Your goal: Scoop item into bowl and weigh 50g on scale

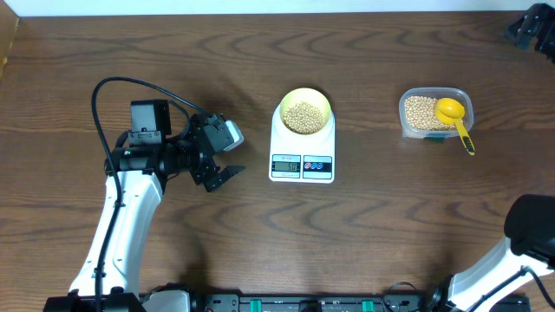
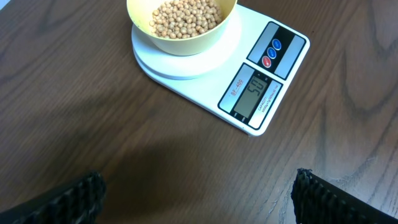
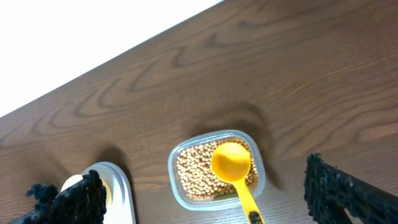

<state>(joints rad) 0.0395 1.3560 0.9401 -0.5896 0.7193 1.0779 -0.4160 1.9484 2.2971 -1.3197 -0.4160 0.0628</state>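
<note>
Now | left fingers (image 2: 68, 202) wide, empty | right fingers (image 3: 345, 193) wide, empty | bowl (image 2: 186, 45) of beans (image 2: 186, 15) on scale (image 1: 302, 147)

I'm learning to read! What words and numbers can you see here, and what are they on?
"50": on the grey display of the scale.
"SF-400": red print beside the display. It is small, so I am not certain.
Tiny print on the display's other side: too small to read.
Three round buttons: symbols only, too blurred to read.
Bowl, tub, scoop: no writing seen.
</note>
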